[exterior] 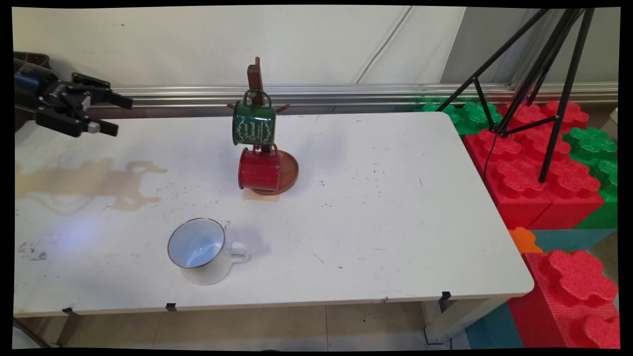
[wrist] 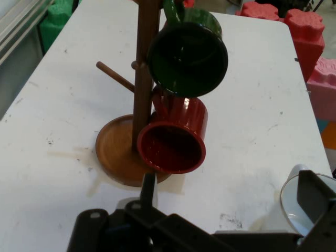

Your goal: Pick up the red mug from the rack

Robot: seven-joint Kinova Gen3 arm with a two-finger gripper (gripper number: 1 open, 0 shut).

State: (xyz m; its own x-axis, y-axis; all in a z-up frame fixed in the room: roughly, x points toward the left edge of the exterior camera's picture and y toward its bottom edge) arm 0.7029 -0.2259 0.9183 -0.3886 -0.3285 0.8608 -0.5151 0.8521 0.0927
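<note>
My gripper point(exterior: 110, 114) hangs empty with its jaws apart, far left of the mug tree point(exterior: 257, 94). The green mug point(exterior: 253, 123) and red mug point(exterior: 260, 169) hang there; the white mug point(exterior: 200, 250) sits on the table point(exterior: 395, 222), apparently upright.

The gripper point(exterior: 114, 114) is black, with angular open-frame linkage behind two slim fingers point(exterior: 120, 101). A pale metal patch sits just behind the lower fingertip. Behind the linkage, the wrist is a glossy black cylinder bearing small white lettering.
</note>
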